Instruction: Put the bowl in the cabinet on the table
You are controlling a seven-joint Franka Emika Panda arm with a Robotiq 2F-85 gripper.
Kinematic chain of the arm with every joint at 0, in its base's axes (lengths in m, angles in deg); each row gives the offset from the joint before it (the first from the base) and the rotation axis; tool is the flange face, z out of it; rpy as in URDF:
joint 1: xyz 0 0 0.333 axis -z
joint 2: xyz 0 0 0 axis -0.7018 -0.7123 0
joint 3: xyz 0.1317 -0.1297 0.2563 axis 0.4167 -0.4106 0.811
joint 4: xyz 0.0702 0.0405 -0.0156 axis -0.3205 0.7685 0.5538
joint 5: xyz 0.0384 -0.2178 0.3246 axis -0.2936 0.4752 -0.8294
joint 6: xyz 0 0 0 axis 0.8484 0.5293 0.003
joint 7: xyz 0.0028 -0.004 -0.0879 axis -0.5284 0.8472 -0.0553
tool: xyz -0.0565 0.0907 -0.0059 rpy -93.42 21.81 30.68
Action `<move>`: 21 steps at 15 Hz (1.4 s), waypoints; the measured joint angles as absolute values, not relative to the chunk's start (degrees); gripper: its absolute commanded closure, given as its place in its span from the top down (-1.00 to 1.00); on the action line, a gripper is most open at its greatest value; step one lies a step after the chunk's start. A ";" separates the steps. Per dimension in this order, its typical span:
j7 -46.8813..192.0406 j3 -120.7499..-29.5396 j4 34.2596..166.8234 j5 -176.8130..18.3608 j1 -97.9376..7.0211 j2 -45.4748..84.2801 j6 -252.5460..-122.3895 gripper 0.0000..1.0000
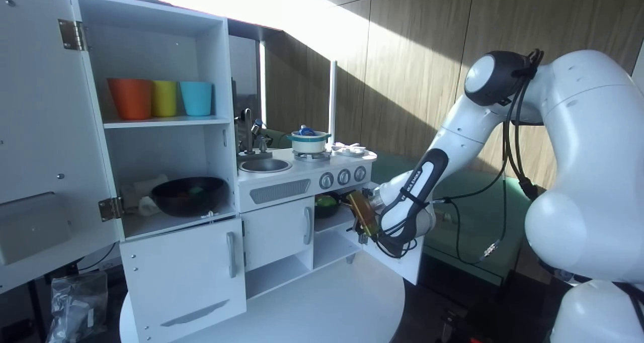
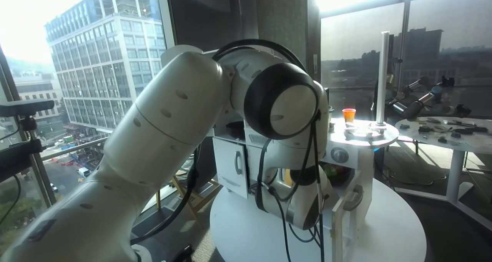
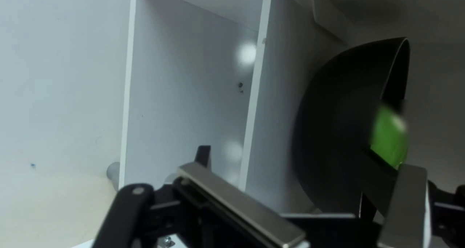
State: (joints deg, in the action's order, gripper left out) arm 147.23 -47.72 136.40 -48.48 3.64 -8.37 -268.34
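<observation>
The cabinet point(image 1: 275, 223) is a white toy kitchen on the round white table point(image 1: 332, 303), also in the other exterior view point(image 2: 246, 235). The small dark bowl point(image 1: 327, 211) sits in its open upper right compartment with a green thing point(image 1: 325, 201) inside; bowl point(image 2: 343, 176) and contents also show past the arm. In the wrist view the bowl point(image 3: 334, 117) rests on the shelf, rim to the right. My gripper point(image 3: 301, 171) is open, fingers apart, at the compartment's mouth point(image 1: 348, 214). A dark band crosses the bowl beside the right finger; I cannot tell whether it is a handle.
The compartment's door point(image 1: 402, 260) stands open beside the arm. A lower shelf point(image 1: 332, 250) lies beneath. A pot point(image 1: 309, 143) stands on the stove top. The tall shelf unit point(image 1: 166, 124) holds coloured cups and a wider black bowl point(image 1: 188, 196); its large door point(image 1: 45, 106) is open.
</observation>
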 measured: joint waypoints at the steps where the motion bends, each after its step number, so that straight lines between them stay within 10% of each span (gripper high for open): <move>1: 147.17 -47.73 136.19 -47.86 3.86 -9.11 -269.17 1.00; 21: 144.01 -51.45 136.57 -45.52 -2.01 -12.62 -284.46 1.00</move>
State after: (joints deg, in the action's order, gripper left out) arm 144.01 -51.45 136.57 -45.52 -2.01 -12.62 -284.46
